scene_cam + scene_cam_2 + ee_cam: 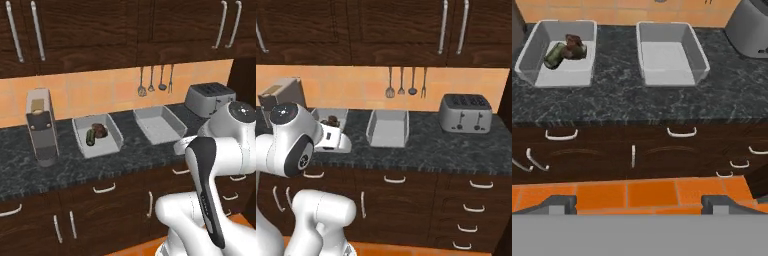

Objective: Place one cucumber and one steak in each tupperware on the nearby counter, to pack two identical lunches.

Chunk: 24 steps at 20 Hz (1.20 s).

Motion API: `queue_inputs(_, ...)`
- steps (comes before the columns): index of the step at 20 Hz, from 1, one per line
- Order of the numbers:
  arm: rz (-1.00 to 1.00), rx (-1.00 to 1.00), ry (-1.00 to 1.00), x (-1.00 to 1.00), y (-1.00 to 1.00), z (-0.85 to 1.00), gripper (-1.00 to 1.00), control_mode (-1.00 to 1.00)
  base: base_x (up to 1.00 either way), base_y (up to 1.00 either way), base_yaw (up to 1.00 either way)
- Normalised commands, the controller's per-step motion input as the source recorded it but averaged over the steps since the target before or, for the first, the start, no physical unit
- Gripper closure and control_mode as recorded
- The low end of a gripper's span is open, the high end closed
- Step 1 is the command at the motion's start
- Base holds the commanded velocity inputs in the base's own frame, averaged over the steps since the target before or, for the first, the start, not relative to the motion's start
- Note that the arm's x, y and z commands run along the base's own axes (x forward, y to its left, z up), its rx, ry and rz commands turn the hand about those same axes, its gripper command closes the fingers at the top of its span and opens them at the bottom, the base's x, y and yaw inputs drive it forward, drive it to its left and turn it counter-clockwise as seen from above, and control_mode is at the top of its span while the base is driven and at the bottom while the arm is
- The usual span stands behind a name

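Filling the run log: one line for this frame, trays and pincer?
pincer: open, empty | left tupperware: cucumber + steak inside | right tupperware: empty | counter: toaster at right

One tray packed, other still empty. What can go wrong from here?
1. The right tupperware holds nothing, and no second cucumber or steak is on the counter; they likely need fetching elsewhere.
2. The open gripper hangs off the counter, holding nothing.
3. A pick from the left tupperware, with its cucumber and steak, would unpack it.

Kitchen, marbled counter [125, 155], toaster [465, 113], hanging utensils [406, 82], dark wood cabinets [100, 30]
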Motion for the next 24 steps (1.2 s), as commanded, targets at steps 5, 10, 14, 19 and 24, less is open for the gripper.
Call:
queue_inputs(5, 0.00, 0.00, 0.00, 0.00, 0.00, 0.00, -1.00, 1.00, 0.00, -1.00, -0.02)
queue_inputs(10, 0.00, 0.00, 0.00, 0.00, 0.00, 0.00, -1.00, 1.00, -0.30, -1.00, 0.00)
queue_inputs(14, 0.00, 0.00, 0.00, 0.00, 0.00, 0.00, -1.00, 1.00, -0.92, -1.00, 0.00)
queue_inputs(19, 0.00, 0.00, 0.00, 0.00, 0.00, 0.00, -1.00, 1.00, -0.31, -1.00, 0.00)
queue_inputs(24, 0.00, 0.00, 0.00, 0.00, 0.00, 0.00, -1.00, 1.00, 0.25, -1.00, 0.00)
